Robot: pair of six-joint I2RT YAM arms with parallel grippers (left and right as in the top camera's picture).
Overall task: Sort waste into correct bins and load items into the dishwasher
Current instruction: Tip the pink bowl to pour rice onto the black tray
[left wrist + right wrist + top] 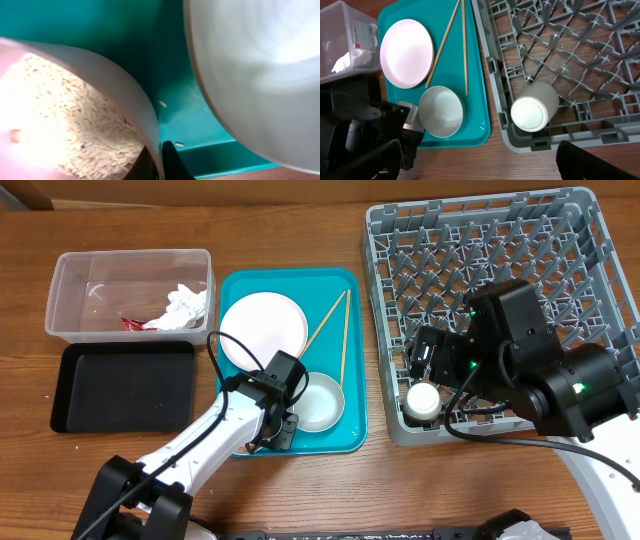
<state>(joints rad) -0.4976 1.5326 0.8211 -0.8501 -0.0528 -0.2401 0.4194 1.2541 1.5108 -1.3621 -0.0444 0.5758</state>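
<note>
On the bench, the tub sits at 10 o'clock with the napkin and wrapper in it. The shallow tray lies just at its 6 o'clock. The serving tray is central and carries the large plate at 11, the chopsticks at 2 and the bowl at 5. The small plate, holding grains, is held in the left gripper just beside the bowl. The rack stands at 3, with the cup in its 7 o'clock corner.
</note>
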